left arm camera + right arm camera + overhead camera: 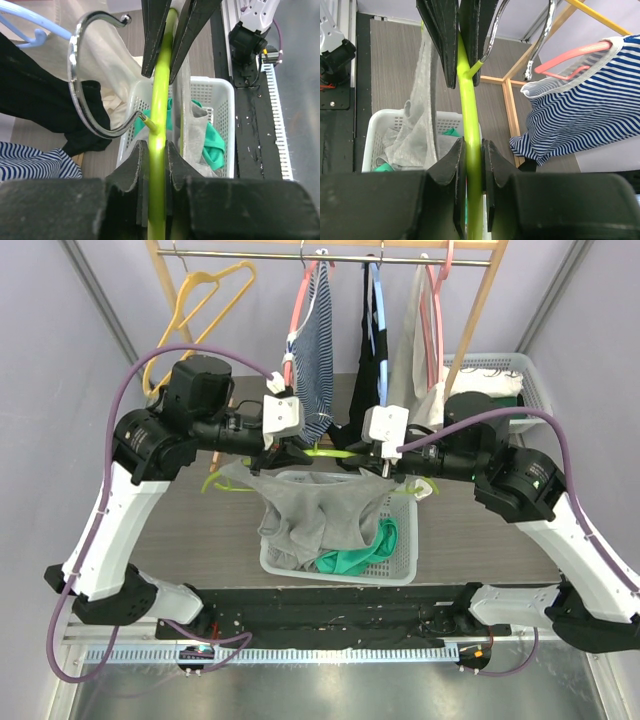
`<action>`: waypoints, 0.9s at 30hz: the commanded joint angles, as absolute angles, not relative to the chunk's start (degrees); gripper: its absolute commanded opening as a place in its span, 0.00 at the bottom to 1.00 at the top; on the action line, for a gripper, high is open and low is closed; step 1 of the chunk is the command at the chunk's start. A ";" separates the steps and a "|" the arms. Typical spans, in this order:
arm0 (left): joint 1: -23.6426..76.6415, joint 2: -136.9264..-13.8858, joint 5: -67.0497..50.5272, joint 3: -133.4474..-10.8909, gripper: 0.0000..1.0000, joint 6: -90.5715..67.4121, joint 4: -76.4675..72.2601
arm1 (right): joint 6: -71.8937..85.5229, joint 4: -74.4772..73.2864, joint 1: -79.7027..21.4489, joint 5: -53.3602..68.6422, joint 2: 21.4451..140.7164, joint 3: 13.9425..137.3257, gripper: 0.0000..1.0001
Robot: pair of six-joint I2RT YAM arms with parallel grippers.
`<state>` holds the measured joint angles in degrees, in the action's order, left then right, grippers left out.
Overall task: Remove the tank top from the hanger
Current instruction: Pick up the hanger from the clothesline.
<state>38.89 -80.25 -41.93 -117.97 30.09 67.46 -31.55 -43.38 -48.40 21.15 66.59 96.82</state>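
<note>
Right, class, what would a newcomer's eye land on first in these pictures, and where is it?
Most striking is the lime-green hanger, held over the white basket with the left gripper and right gripper each clamped on it. A grey tank top droops from it into the basket, beside a bright green garment. Behind, a blue-striped top hangs on the rail.

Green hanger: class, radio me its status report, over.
Left gripper and right gripper: jaws shut on green hanger. Grey tank top draped on it, hanging into white basket. Striped top close behind.
</note>
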 commanded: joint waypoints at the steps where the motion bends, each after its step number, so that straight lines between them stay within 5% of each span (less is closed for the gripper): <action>1: 40.60 -79.37 -38.85 -118.92 0.05 30.50 66.63 | -28.13 -30.16 -48.69 13.89 65.13 94.76 0.07; 6: 40.61 -78.58 -33.41 -118.21 0.00 29.97 60.75 | -19.79 -20.23 -48.78 6.18 60.92 88.78 0.36; 15: 40.69 -80.33 -27.42 -122.87 0.00 29.97 58.44 | -0.11 -14.59 -48.60 -5.36 44.22 75.08 0.59; 27: 40.69 -79.63 -30.67 -124.19 0.00 28.39 59.59 | 14.94 -9.94 -48.69 -6.86 46.49 64.69 0.64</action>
<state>40.49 -80.66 -29.17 -122.04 28.95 62.89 8.36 -13.72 -48.64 -5.91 42.63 65.47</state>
